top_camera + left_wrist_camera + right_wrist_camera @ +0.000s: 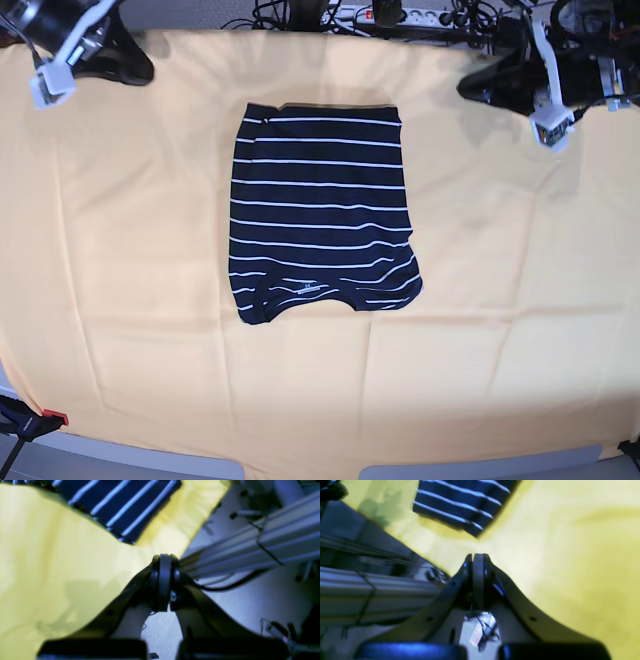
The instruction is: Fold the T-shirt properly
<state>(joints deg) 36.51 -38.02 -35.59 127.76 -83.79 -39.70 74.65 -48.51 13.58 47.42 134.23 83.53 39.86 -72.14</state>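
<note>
The T-shirt (322, 212) is lying flat in the middle of the yellow-orange cloth (520, 300) that is covering the table, already folded into a compact rectangle with its sleeves tucked out of sight. Seen from the base camera, its far edge is lying straight, while its near edge is looking a little wavy and rounded at the corners.

Both arms are moving at the far corners of the cloth, well apart from the T-shirt. The left gripper (165, 557) is showing its jaws pressed together with nothing between them, and the right gripper (478, 556) is showing the same, so neither one is holding anything. In each wrist view two striped corners of the T-shirt are appearing beyond the fingertips.

I am judging the T-shirt to be light, thin and very soft, so it is probably bending and sagging as soon as it is lifted, and the layers may be sliding over each other. If another fold is needed, I would take hold of the two near corners, pinching all layers together, and lift them evenly. The cloth underneath is loose too, so a low pinch is risking catching it.
</note>
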